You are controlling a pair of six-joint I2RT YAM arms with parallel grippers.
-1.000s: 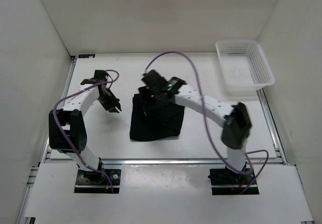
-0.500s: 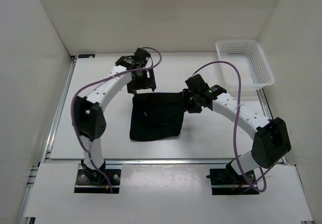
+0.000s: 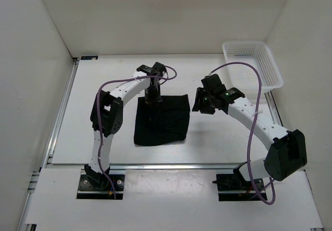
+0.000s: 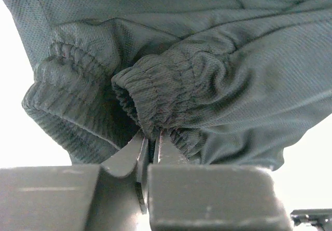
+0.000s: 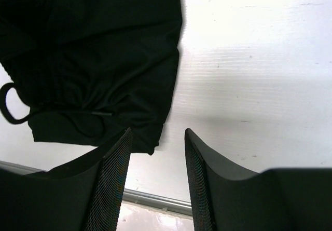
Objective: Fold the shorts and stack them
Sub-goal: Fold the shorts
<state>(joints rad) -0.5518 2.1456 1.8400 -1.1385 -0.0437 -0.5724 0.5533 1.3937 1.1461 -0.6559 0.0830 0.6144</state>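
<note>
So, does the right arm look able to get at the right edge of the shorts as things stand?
Probably yes. The open right fingers hover just beside that edge of the shorts, only bare table between. The left fingers pinch a bunched fold in from the far edge, out of the way.

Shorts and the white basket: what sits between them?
Only the right gripper, open and empty, over bare table between the shorts and the basket; the top view shows it.
</note>
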